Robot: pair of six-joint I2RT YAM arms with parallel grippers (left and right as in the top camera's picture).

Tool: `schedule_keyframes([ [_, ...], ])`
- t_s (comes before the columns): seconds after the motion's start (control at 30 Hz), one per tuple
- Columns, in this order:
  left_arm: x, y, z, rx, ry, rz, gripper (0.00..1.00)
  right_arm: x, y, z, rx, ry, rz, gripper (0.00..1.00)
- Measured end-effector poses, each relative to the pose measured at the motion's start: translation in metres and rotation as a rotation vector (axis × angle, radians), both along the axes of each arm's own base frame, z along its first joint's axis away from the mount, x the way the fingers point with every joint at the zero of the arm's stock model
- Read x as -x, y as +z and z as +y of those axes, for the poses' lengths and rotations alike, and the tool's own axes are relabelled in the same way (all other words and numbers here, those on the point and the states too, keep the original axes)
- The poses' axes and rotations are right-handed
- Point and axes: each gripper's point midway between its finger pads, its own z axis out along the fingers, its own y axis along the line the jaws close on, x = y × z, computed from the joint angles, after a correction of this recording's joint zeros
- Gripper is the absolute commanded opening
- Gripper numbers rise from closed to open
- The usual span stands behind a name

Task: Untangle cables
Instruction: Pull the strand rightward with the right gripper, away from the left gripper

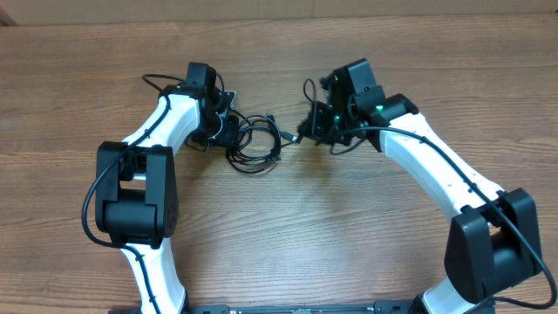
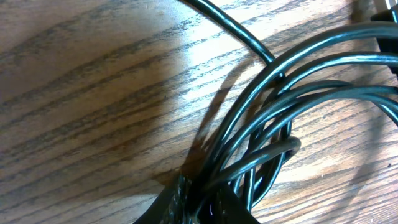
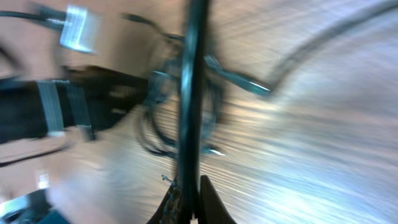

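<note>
On the wood-grain bench (image 1: 279, 249), the black cables (image 1: 255, 144) lie in a tangled coil between the two arms. The left tool (image 2: 199, 204) is clamped on a bunch of loops at the coil's edge. The right tool (image 3: 191, 204) is pinched together on a single strand running straight away from it.

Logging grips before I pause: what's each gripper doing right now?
Left gripper: closed on the looped bundle of thin black cables.
Right gripper: closed on one strand of those cables.
</note>
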Motion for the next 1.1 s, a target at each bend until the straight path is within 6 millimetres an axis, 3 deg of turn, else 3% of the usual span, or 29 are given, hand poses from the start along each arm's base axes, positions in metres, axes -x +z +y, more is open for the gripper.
schedule_keyframes([
  [0.23, 0.0, -0.001, 0.001, -0.019, -0.004, -0.003, 0.16, 0.002, -0.022, -0.059, 0.172, -0.095, 0.072, 0.04],
  [0.57, 0.0, -0.001, 0.001, -0.02, -0.006, -0.004, 0.16, -0.003, -0.029, -0.132, 0.216, -0.247, 0.16, 0.04],
  [0.67, 0.0, -0.001, 0.001, -0.02, -0.006, -0.004, 0.16, -0.004, -0.03, -0.142, 0.22, -0.263, 0.165, 0.04],
  [1.1, -0.002, -0.001, 0.004, -0.055, -0.006, -0.013, 0.14, 0.002, -0.033, -0.147, 0.272, -0.198, 0.152, 0.04],
])
